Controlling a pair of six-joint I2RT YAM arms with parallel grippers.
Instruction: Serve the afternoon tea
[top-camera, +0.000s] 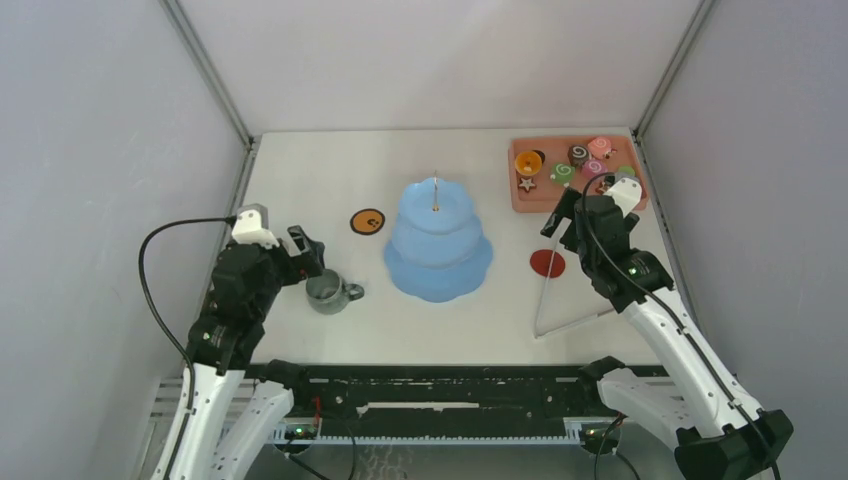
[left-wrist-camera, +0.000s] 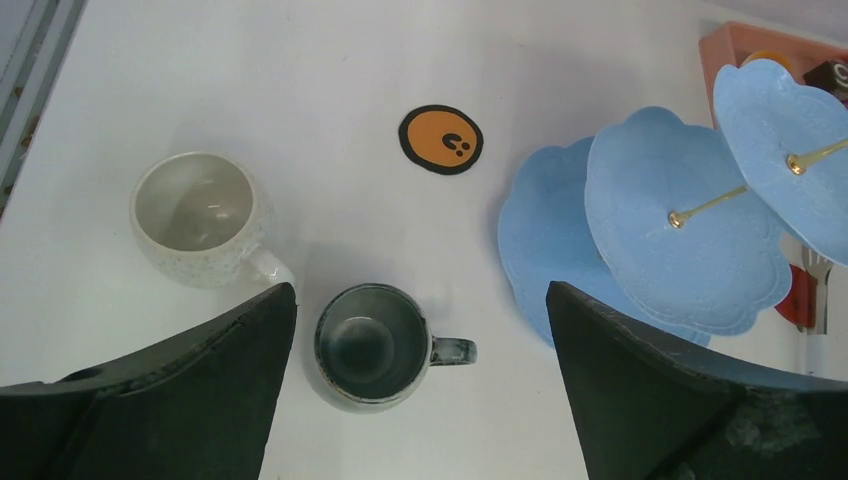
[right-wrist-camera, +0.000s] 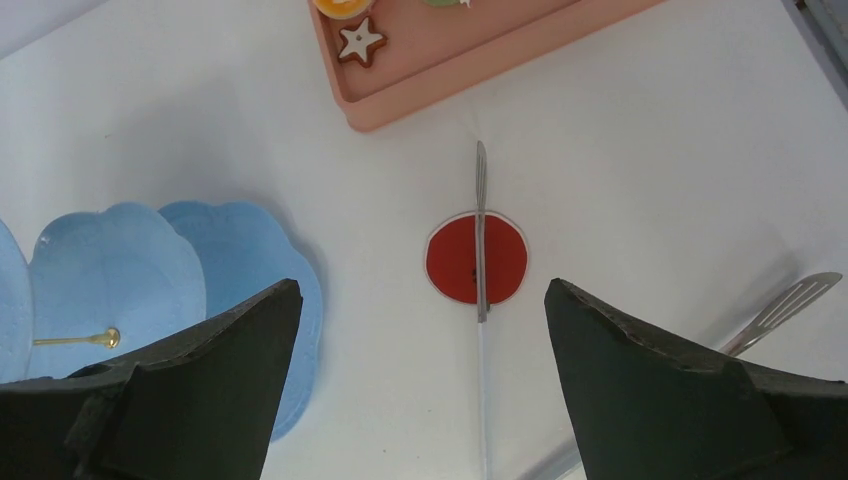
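Observation:
The light blue three-tier cake stand (top-camera: 437, 240) stands mid-table with all tiers bare; it also shows in the left wrist view (left-wrist-camera: 680, 230) and the right wrist view (right-wrist-camera: 200, 275). A grey-green mug (top-camera: 330, 291) stands upright left of it. My left gripper (top-camera: 305, 255) is open and empty above this mug (left-wrist-camera: 372, 345). A white mug (left-wrist-camera: 200, 218) stands just beyond, hidden under the arm in the top view. Toy pastries, among them an orange tart (top-camera: 528, 160), a swirl roll (top-camera: 563, 172) and a star cookie (right-wrist-camera: 360, 40), lie at the back right. My right gripper (top-camera: 560, 215) is open and empty.
The pastries lie in a salmon-pink tray (top-camera: 520, 198). An orange coaster (top-camera: 368, 221) lies left of the stand, a red coaster (top-camera: 547, 263) to its right. Long metal tongs (top-camera: 560, 305) lie spread open, one arm (right-wrist-camera: 481, 230) across the red coaster. Grey walls enclose the table.

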